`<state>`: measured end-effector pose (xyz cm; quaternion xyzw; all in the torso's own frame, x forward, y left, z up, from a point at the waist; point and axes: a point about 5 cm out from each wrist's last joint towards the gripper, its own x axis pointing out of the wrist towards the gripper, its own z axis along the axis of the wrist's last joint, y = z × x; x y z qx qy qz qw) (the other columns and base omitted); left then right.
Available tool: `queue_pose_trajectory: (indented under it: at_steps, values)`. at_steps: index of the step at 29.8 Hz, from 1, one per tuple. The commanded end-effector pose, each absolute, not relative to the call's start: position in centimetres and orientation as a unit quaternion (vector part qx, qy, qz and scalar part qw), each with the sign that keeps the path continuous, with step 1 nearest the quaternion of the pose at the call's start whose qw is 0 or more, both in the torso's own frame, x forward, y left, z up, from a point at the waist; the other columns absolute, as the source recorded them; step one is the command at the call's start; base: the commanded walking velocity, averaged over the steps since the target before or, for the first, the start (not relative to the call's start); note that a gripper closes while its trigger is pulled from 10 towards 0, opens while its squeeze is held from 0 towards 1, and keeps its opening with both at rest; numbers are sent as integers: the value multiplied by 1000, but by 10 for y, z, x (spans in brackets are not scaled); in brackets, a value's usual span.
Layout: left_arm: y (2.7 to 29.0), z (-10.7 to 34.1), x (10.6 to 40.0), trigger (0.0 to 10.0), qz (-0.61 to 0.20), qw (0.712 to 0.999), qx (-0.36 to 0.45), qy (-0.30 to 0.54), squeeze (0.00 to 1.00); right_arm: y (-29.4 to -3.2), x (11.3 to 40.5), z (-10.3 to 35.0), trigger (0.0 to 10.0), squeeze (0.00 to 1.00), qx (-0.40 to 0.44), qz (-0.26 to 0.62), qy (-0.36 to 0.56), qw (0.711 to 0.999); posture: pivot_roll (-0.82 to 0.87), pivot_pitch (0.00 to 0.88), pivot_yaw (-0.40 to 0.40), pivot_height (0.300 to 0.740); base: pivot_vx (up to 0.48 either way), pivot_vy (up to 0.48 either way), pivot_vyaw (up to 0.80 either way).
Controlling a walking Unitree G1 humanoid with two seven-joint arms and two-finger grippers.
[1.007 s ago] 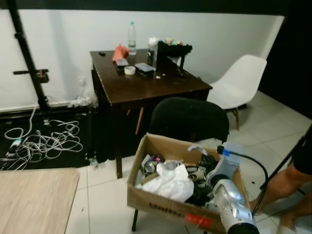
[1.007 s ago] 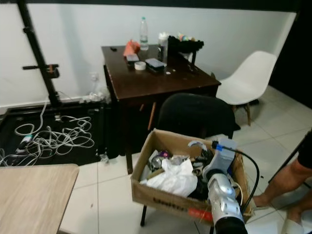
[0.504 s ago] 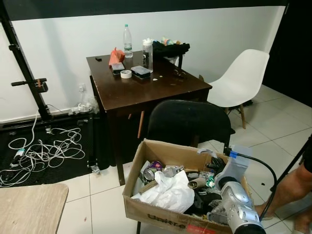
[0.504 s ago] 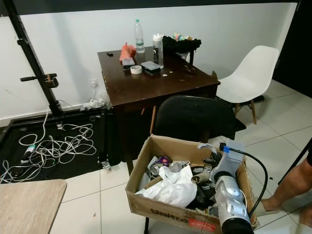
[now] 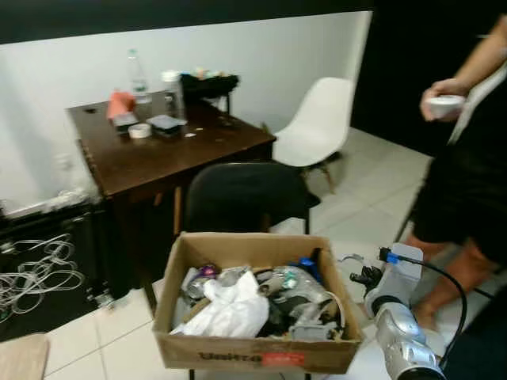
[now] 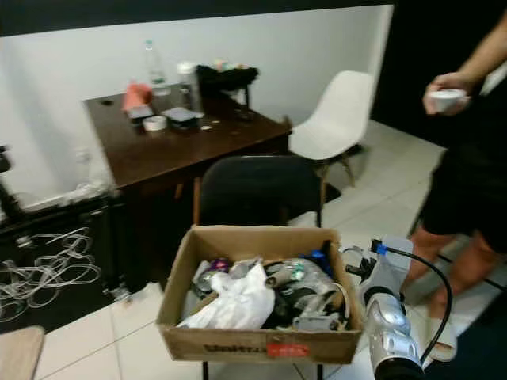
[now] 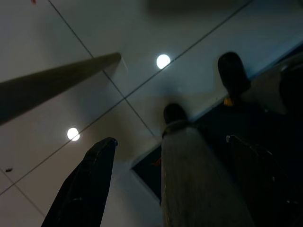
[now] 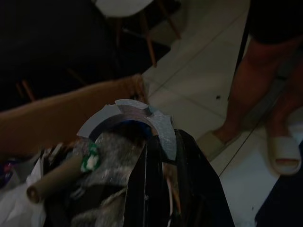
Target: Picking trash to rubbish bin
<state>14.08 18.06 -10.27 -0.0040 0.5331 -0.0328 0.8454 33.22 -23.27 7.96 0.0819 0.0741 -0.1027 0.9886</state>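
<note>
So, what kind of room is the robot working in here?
Probably a home workroom or small office: a dark wooden desk against a white wall, a black chair and a white chair on a tiled floor, with loose cables beside the desk.

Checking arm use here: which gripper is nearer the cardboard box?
Right. The right gripper is at the box's right rim, pinching a grey C-shaped piece over the trash. The left gripper hangs idle above floor tiles.

Dark wooden table (image 5: 182,154) carrying a tape roll (image 5: 139,130), a clear bottle (image 5: 139,73), a red-orange item (image 5: 120,104) and what may be a phone (image 5: 167,122). White tiled floor (image 5: 356,190), with tangled white cables (image 5: 36,277) on a black mat.
</note>
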Motion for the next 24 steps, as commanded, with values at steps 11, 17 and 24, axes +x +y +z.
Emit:
queue_pose_trajectory:
  at_steps: [11,17,24]
  values:
    - [184,-107,127,10000,-31,834,0,551,0,-187,335,62,10000,0,74,30,128,989,-216,91,56,740,0,0,0]
    - [182,-107,127,10000,-34,833,1,552,0,-139,337,58,10000,0,71,128,144,979,-217,92,56,740,0,0,0]
    - [181,-108,126,10000,-33,834,-2,551,0,-123,336,58,10000,1000,66,159,144,974,-207,93,47,740,0,0,0]
